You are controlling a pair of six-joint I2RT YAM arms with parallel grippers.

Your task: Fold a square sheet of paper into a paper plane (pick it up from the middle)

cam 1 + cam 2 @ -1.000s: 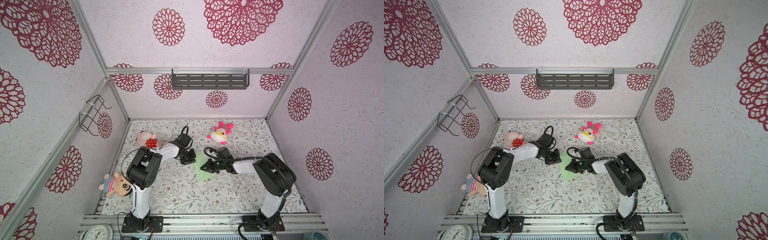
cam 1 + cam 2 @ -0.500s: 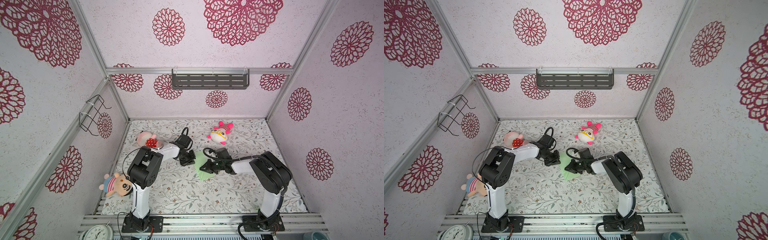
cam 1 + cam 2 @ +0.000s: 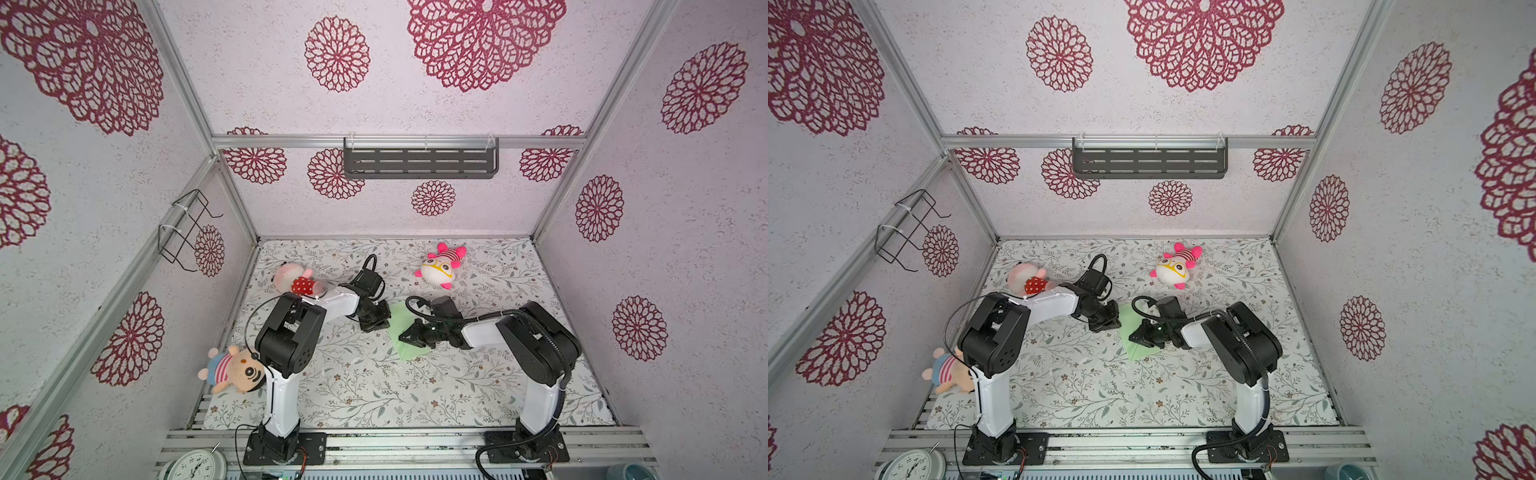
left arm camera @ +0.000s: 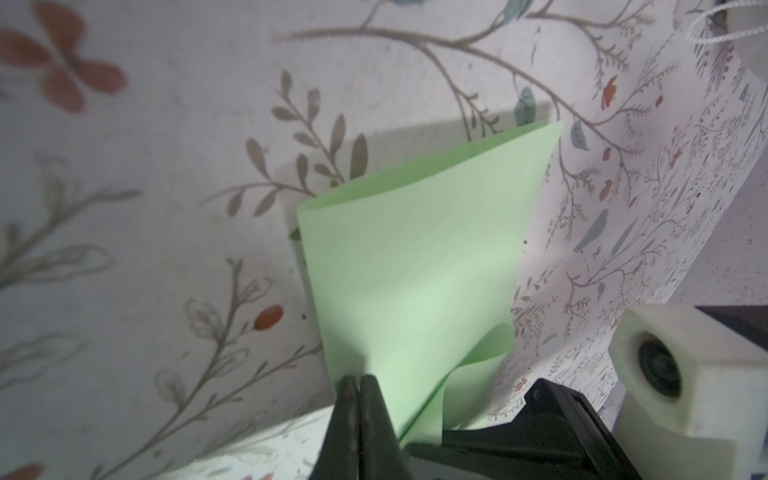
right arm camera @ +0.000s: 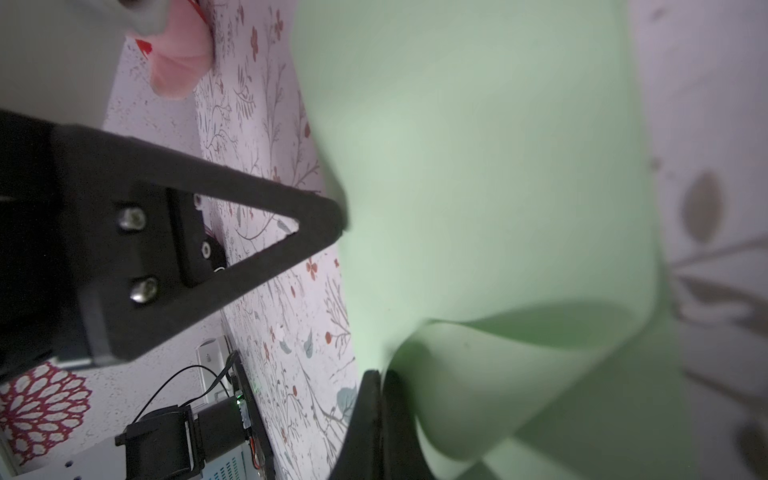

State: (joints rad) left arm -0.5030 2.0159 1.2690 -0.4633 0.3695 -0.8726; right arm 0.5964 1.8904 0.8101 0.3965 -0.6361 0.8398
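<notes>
The square sheet of paper (image 3: 408,353), mid-fold, is pinched by the left gripper (image 4: 358,380) and the right gripper (image 5: 380,374). Next, it likely needs its curled layer creased flat.

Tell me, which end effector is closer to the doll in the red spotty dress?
Left. The left end effector pinches the green paper on the edge facing the doll; the right end effector grips it farther across the sheet, away from her.
</notes>
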